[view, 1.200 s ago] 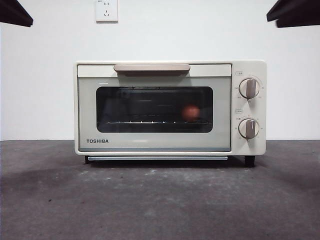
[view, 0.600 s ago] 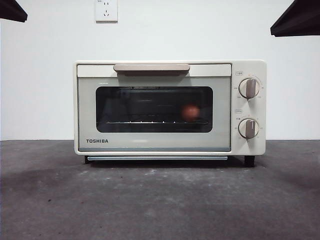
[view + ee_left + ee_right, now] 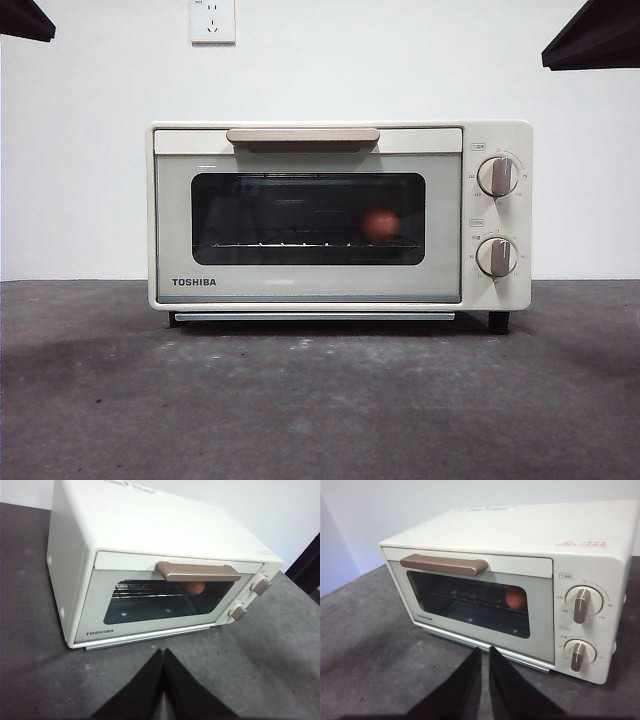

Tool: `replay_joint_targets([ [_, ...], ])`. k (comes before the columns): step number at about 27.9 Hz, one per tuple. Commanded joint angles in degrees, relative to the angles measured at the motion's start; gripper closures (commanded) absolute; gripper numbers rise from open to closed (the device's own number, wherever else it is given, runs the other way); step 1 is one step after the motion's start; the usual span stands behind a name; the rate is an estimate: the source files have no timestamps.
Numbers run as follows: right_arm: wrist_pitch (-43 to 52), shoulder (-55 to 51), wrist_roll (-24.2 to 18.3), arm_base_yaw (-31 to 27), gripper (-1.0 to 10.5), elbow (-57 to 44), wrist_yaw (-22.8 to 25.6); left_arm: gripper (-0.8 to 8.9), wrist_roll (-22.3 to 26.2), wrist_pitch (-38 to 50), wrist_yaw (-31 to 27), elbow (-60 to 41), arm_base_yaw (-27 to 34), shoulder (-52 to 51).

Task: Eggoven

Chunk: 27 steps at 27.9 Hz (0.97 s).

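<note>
Reddish-brown egg point(image 3: 381, 225) inside shut oven point(image 3: 300, 285), well apart from both jaws.

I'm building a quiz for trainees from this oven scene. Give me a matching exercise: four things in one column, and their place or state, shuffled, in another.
Things:
1. small reddish-brown egg
2. cream boxy TOSHIBA toaster oven
3. brown bar handle
4. left gripper

Place or state:
A. across the top of the door
B. jaws shut, empty, in front of the oven
C. on the wire rack behind the dark glass
D. door closed, on the dark table

Pairs: 1-C, 2-D, 3-A, 4-B
</note>
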Motion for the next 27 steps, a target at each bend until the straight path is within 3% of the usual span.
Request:
replay_joint_targets([
  [1,0.63,0.09,-0.68,0.44,9.4,-0.02,0.17,8.06,0.96,0.83,0.07,1.11,-0.17,0.26],
  [3,0.61,0.09,-0.68,0.44,9.4,-0.02,0.17,8.06,1.42,0.85,0.07,1.11,-0.17,0.24],
  [6,0.63,0.09,-0.68,0.44,9.4,-0.02,0.17,8.06,11.21,1.01,-0.85,1.05,0.46,-0.98],
  [11,0.63,0.09,-0.68,0.44,9.4,-0.02,0.17,8.06,18.53,4.44,-5.16,-1.66,5.09,-5.55],
  [19,0.63,0.09,-0.68,0.44,9.4,-0.02,0.17,8.06,19.50,16.13,-10.60,-16.52,13.07,-18.49],
  [27,0.61,0.09,-0.68,0.44,9.4,-0.02,0.17,8.06,18.75,15.28,-10.95,-27.71,16.15,-29.27],
])
